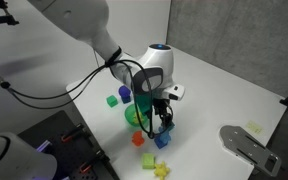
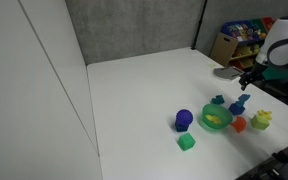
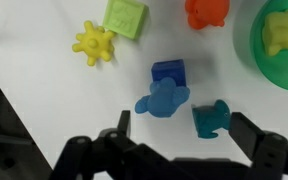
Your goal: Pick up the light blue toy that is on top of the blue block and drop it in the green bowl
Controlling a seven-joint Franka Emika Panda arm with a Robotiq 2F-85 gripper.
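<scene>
Seen from the wrist camera, the light blue toy lies at frame center on the white table. It is a small, rounded, knobby plastic piece with stubby lobes, paler than the blue block whose lower edge it touches and overlaps. Whether it rests on the block or only leans against it cannot be told from this angle. Just to its right, apart from it, sits a darker teal toy.

The gripper enters from the bottom of the frame, its 2 fingers spread wide and holding nothing. They stand on either side of the 2 toys, touching neither.

The green bowl fills the upper right corner, with a yellow toy inside it. Along the top edge are a green cube and an orange toy. A yellow spiky toy lies at upper left.

In an exterior view, the gripper hangs over the toy cluster, just right of the bowl.
</scene>
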